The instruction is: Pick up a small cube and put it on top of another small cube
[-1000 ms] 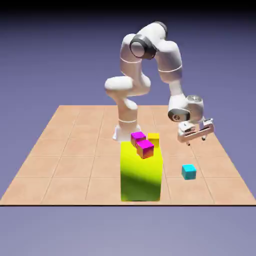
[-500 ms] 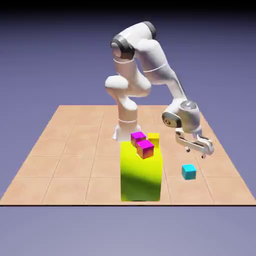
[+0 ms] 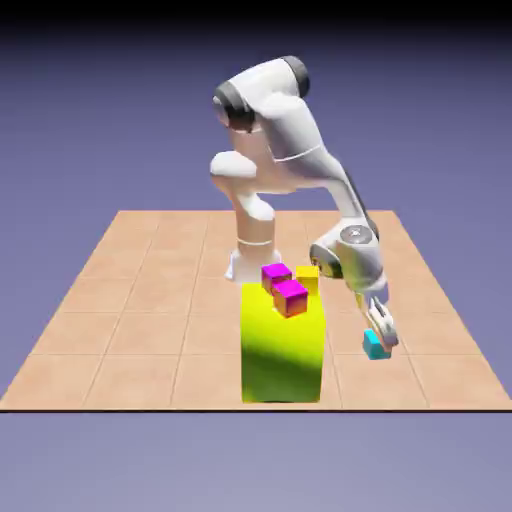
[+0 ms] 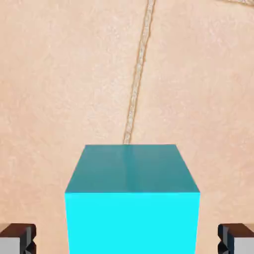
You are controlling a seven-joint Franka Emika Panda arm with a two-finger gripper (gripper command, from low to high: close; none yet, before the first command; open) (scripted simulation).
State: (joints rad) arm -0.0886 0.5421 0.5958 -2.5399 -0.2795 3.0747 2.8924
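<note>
The small cyan cube (image 3: 373, 348) rests on the tiled table (image 3: 140, 330) at the exterior view's right, beside the tall yellow block. My gripper (image 3: 381, 333) has come down over it, tilted, and covers its upper part. In the hand view the cyan cube (image 4: 131, 198) fills the lower middle, between the two grey fingertips (image 4: 17, 238). A gap of bare floor shows on each side of the cube, so the gripper (image 4: 128, 239) is open and straddles the cube without touching it.
A tall yellow block (image 3: 282, 350) stands near the table's front edge. On top of it sit two magenta cubes (image 3: 277, 272) (image 3: 290, 297) and a small yellow cube (image 3: 307, 279). The robot's base (image 3: 252, 262) is behind the block.
The arm bent forward and the hand dropped toward the front of the table, from above and right of the cyan cube down onto it. The fingers stayed open.
</note>
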